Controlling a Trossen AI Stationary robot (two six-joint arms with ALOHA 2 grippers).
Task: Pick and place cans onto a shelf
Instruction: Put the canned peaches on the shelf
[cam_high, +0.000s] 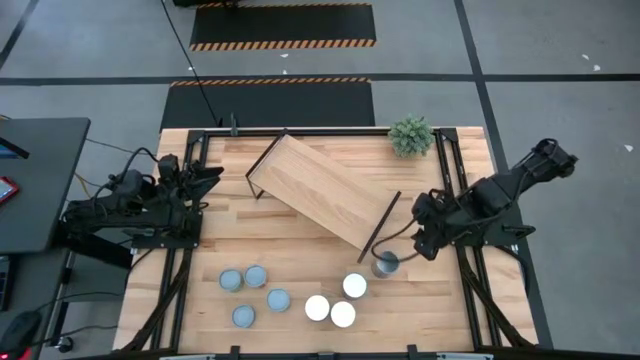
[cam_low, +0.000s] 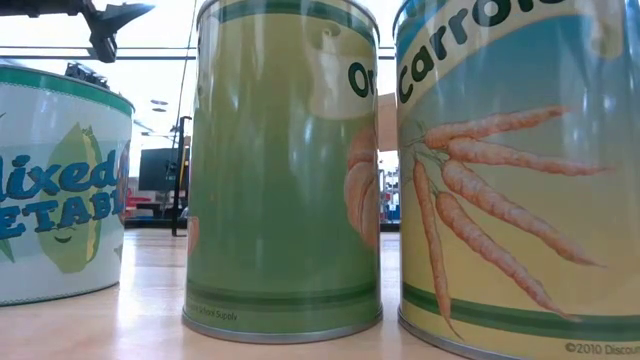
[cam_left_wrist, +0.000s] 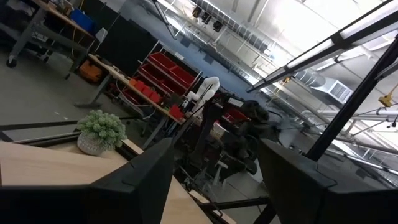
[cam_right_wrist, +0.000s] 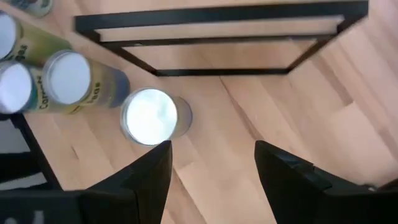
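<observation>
High view: plant (cam_high: 411, 135) behind shelf (cam_high: 322, 189); cans (cam_high: 342, 314) in front.

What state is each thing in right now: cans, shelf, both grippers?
Blue-topped cans: four upright on the table.
White-topped cans: three upright, clustered.
Lone can: upright beside the shelf end.
Shelf: angled, nothing on it.
Right gripper: open above lone can.
Left gripper: open, parked.

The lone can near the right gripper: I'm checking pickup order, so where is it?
In the high view the lone can stands on the tabletop by the shelf's right end frame, below the open right gripper, just right of the three white-topped cans.
</observation>
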